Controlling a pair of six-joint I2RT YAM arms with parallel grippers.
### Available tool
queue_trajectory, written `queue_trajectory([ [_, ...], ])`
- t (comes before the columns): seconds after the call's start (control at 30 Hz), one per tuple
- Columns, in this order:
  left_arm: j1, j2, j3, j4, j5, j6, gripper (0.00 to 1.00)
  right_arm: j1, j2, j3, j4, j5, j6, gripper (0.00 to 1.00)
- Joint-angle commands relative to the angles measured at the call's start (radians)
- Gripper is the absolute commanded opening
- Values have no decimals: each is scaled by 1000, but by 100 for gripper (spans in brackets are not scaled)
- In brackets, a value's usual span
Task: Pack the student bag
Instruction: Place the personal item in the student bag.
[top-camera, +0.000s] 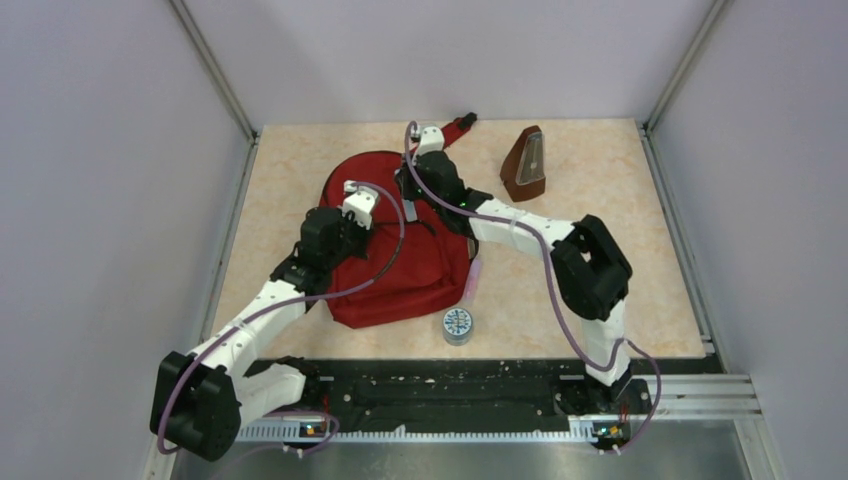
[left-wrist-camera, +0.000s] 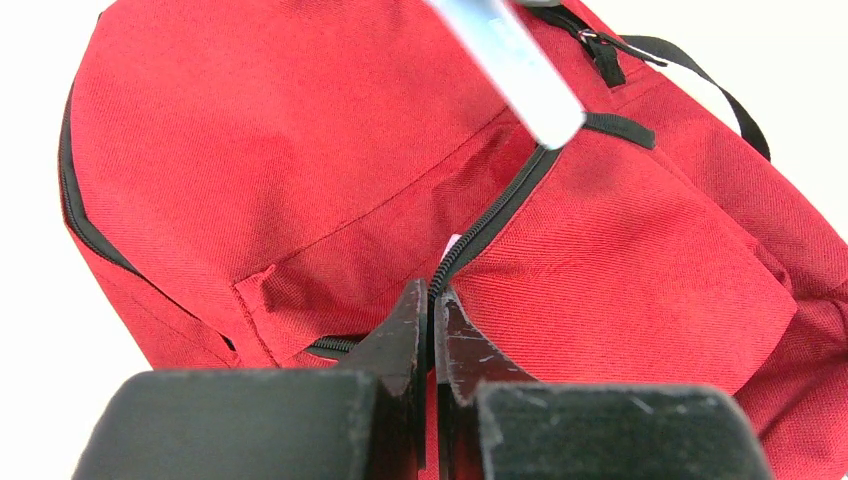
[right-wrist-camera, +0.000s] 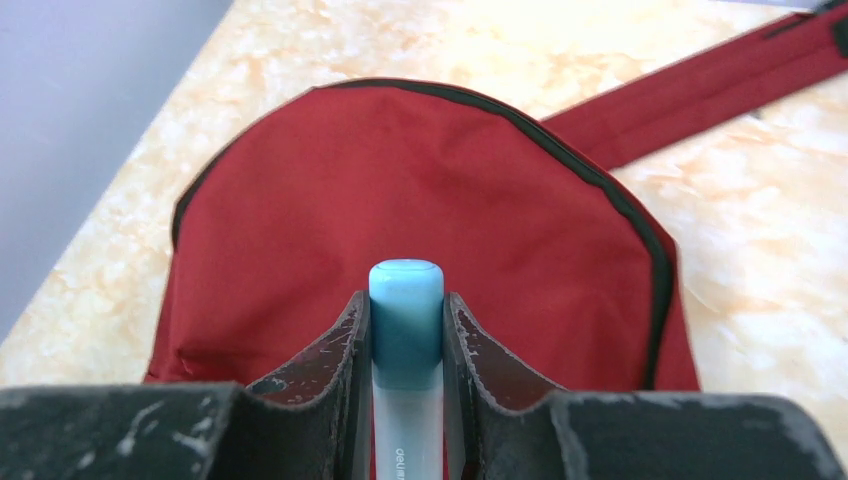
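Observation:
The student bag is a red backpack lying flat in the middle of the table. My left gripper is over its upper part. In the left wrist view my left gripper is shut on the bag's black zipper where it runs across the red fabric. My right gripper is over the bag's top. In the right wrist view it is shut on a white pen with a blue cap, held above the bag. The pen's other end shows in the left wrist view.
A brown metronome stands at the back right. A round grey tin stands near the front edge, below the bag. A pale pink pen lies along the bag's right side. A red strap trails off behind the bag.

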Motion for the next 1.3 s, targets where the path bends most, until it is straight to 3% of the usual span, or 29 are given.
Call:
queue_trajectory([
  [0.0, 0, -19, 6, 53, 47, 7, 0, 21, 67, 145, 87, -49, 23, 0],
  [0.2, 0, -12, 7, 54, 52, 9, 0, 31, 157, 232, 34, -91, 58, 0],
  [0.47, 0, -16, 4, 58, 42, 8, 0, 40, 174, 188, -43, -237, 75, 0],
  [0.83, 0, -28, -2, 64, 5, 5, 0, 39, 63, 69, -209, -381, -16, 0],
  [1.0, 0, -30, -2, 64, 4, 6, 0, 39, 12, 8, -208, -455, -46, 0],
  [1.27, 0, -27, -1, 63, 5, 6, 0, 31, 2, 34, -317, -516, -111, 2],
])
